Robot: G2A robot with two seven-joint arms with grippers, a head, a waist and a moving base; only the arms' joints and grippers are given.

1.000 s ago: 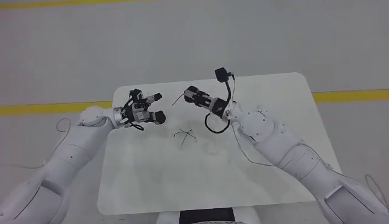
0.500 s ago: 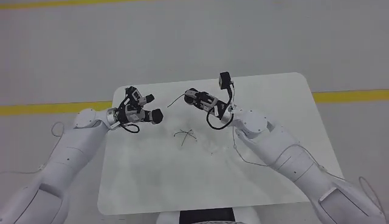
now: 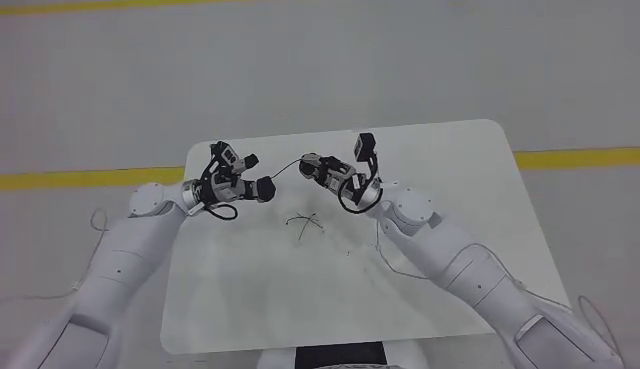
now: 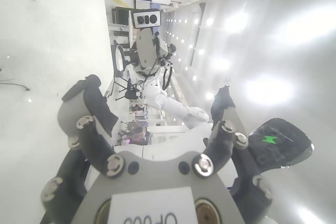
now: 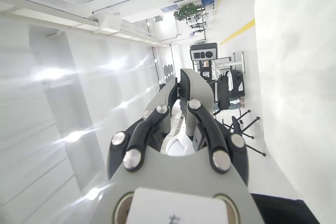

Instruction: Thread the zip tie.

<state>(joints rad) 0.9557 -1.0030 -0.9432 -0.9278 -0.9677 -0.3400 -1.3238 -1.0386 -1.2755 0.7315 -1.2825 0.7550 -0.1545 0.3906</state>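
The right tool [image 3: 304, 164] is seen just left of the centre of the top view, its fingers pressed together on one end of a thin black zip tie [image 3: 285, 168]. The zip tie is pinched at the fingertips and sticks out toward the left of the frame, sloping slightly downward. In the right wrist view the right tool [image 5: 178, 78] is shown with its two grey fingers closed flat against each other. The left tool [image 3: 258, 173] is placed just left of the free end of the zip tie, near it but apart from it, and its fingers are spread wide, which is also seen in the left wrist view [image 4: 155, 96]. Both tools are held over the upper left part of the white worktop [image 3: 450, 169]. A small tangle of loose ties [image 3: 305, 222] is seen lying on the worktop below the two tools in the top view, and it is shown as a thin dark strand at the left edge of the left wrist view [image 4: 25, 88]. A yellow line [image 3: 80, 180] is seen on the floor behind the worktop.
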